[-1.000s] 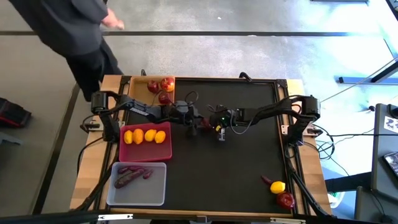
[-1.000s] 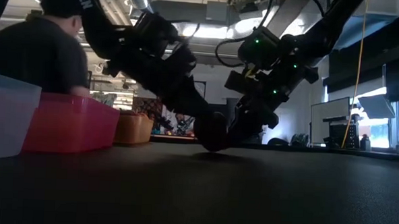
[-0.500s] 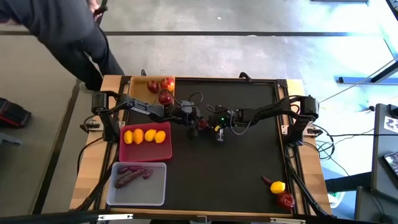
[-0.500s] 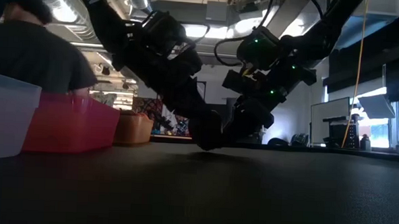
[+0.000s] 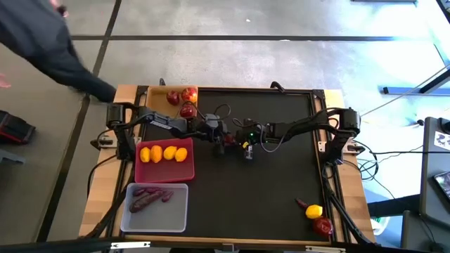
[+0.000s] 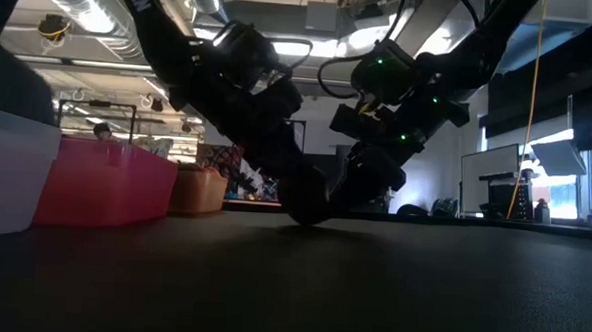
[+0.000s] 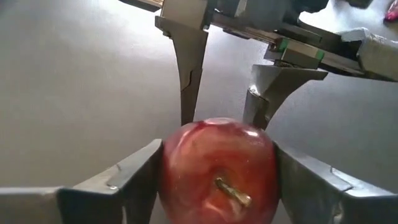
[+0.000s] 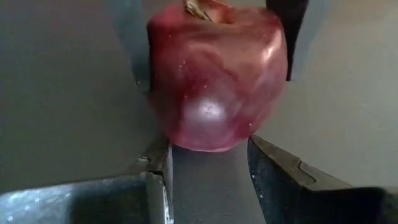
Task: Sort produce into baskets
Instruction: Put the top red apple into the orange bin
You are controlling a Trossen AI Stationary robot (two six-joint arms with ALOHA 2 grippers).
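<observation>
Left wrist view | apple is clamped between left tool fingers, on the surface | right tool spread, just beside | risk: apple snagged by right fingers.

A dark-red apple, stem facing the camera, sits clamped between the left gripper's 2 fingers, one pressing each side. Just beyond it, the right gripper points down at the dark table, fingers apart.
</observation>
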